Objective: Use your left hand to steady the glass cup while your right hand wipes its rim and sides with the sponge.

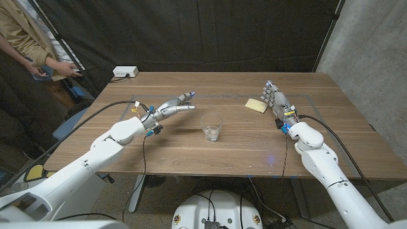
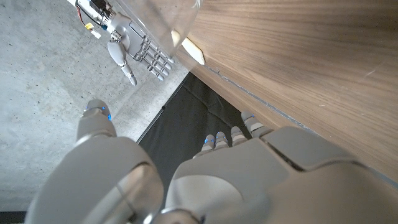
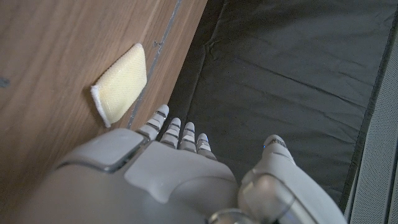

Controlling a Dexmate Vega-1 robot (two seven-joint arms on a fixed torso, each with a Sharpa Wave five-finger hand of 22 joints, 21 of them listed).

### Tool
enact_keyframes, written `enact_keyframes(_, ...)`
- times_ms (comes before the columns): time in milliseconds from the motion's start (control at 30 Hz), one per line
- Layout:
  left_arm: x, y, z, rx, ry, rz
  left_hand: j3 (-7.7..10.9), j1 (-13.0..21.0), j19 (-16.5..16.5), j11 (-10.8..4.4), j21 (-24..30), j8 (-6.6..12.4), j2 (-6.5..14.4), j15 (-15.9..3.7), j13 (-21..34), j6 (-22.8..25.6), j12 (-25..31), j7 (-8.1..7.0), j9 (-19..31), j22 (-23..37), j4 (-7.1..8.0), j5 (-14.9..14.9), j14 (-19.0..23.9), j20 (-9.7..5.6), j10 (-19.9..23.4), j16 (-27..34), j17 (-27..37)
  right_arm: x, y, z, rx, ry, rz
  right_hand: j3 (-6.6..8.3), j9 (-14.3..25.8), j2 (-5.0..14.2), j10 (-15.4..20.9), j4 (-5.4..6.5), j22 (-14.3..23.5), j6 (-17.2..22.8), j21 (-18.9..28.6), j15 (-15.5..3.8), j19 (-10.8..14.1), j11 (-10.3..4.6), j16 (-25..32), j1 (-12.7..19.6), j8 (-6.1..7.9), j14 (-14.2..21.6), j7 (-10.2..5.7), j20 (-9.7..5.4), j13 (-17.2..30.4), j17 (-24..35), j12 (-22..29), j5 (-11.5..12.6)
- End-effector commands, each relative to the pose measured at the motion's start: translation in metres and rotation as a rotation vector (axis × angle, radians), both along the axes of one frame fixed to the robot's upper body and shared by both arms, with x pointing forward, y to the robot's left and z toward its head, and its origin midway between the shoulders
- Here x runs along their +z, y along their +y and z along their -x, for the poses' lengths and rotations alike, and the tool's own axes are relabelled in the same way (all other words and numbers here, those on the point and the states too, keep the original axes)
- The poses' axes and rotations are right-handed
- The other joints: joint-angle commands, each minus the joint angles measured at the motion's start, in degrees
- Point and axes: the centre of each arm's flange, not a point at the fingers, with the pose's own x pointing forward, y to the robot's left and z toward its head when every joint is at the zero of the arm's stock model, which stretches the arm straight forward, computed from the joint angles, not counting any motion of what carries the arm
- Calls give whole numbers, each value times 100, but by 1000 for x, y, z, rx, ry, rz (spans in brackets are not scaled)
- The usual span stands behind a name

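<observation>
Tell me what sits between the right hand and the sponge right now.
Nothing: in the head view only bare table separates the right hand from the sponge; the right wrist view shows the same bare gap.

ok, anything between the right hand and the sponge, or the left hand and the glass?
Nothing visible. The sponge lies on bare wood just beside the right hand. Bare tabletop also separates the left hand from the glass cup. Both hands are open and hold nothing.

No text, label, brand, number or sign can be read on anything here.
</observation>
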Motion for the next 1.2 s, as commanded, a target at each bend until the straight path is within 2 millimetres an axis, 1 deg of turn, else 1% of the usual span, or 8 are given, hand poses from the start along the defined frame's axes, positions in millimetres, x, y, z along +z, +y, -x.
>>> enact_keyframes(33, -6, -13, 11, -17, -24, -78, -58, 66, -7, -62, -10, 15, 19, -47, 10, -1357, -22, 22, 22, 2, -29, 60, -224, -45, -669, 8, 8, -7, 1, 11, -3, 1, 4, -18, 7, -2, 32, -15, 29, 15, -30, 9, -19, 40, 13, -33, -16, 15, 27, -15, 27, 18, 36, 26)
enact_keyframes(133, -7, -17, 13, -26, -23, -97, -80, 85, -4, -58, -16, -1, 23, -52, 10, -1393, -18, 30, 23, 3, -30, 65, -214, -43, -662, 14, 8, -8, 1, 13, -6, 4, 1, -23, 7, -5, 32, -14, 29, 19, -32, 11, -16, 39, 11, -39, -16, 15, 28, -22, 26, 18, 34, 25)
enact_keyframes(400, -9, -29, 16, -49, -28, -151, -152, 200, -15, -164, -52, -28, 56, -84, 12, -1463, -10, -17, 29, 6, -35, 93, -222, -3, -660, 15, 2, -10, 1, 15, -10, 4, 4, -32, 7, -7, 37, -11, 30, 29, -39, 10, -14, 33, 8, -48, -17, 18, 15, -29, 26, 17, 32, 26)
enact_keyframes(467, -9, -32, 16, -53, -27, -161, -181, 257, -19, -111, -67, -62, 68, -81, 13, -1554, -6, -78, 32, 7, -36, 110, -235, 27, -656, 13, 1, -10, 1, 15, -9, 2, 13, -33, 7, -5, 38, -10, 30, 37, -41, 15, -13, 40, 6, -49, -16, 16, 11, -29, 26, 16, 31, 27)
enact_keyframes(567, -10, -36, 15, -62, -23, -167, -244, 362, -10, 45, -90, -80, 82, 54, 16, -1629, -5, -172, 38, 10, -33, 140, -229, 84, -663, 20, 0, -10, 1, 15, -9, 2, 18, -34, 7, -2, 34, -12, 31, 40, -44, 43, -10, 47, 1, -47, -18, 12, -19, -30, 26, 14, 26, 29)
enact_keyframes(700, -11, -41, 15, -74, -18, -175, -282, 425, 80, 53, -72, -85, 89, 67, 16, -1664, 2, -207, 41, 12, -30, 158, -217, 72, -651, 27, -1, -10, 0, 15, -8, 4, 16, -35, 7, 1, 34, -13, 31, 48, -47, 52, -6, 51, 0, -45, -18, 17, -39, -26, 26, 13, 24, 30)
enact_keyframes(1033, -14, -53, 15, -82, -35, -207, -331, 557, 125, -46, -83, -71, 119, 10, 17, -1668, 2, -201, 46, 13, -28, 193, -198, -3, -658, 33, -5, -11, -1, 13, -2, 5, 13, -40, 7, 9, 42, -10, 32, 59, -56, 50, -1, 52, -1, -52, -21, 27, -45, -32, 26, 12, 21, 31)
enact_keyframes(1200, -16, -56, 13, -77, -41, -201, -351, 720, 213, -192, -77, -36, 159, -133, 18, -1615, 26, -239, 53, 13, -34, 223, -108, -72, -605, 61, -10, -13, -2, 12, -5, 11, 7, -48, 7, 10, 60, -1, 32, 73, -62, 52, -1, 51, -1, -68, -19, 31, -51, -28, 26, 15, 26, 31)
